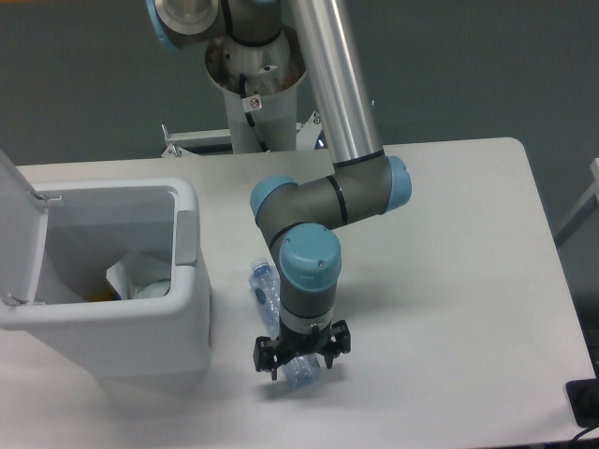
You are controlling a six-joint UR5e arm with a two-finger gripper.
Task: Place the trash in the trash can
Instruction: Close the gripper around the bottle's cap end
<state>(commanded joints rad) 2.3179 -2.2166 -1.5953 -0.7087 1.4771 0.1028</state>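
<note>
- Gripper [300, 358] low over the bottle [278, 318]; fingers straddle its lower end, jaws wide, no squeeze visible.
- Bottle lies on table [468, 281], beside trash can [192, 309]; not binned yet.
- Wrapper [140, 276] already inside can, pale and hard to make out.
- Wrist hides bottle's middle; contact w/ fingers unclear.

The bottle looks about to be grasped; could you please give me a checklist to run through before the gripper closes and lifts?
1. Gripper straddles the bottle near its lower end: ok.
2. Fingers clamped on the bottle: cannot tell.
3. Bottle lying flat on the table: ok.
4. Trash can lid open: ok.
5. Wrapper already inside the can: ok.
6. Room left in the can for the bottle: ok.
</note>
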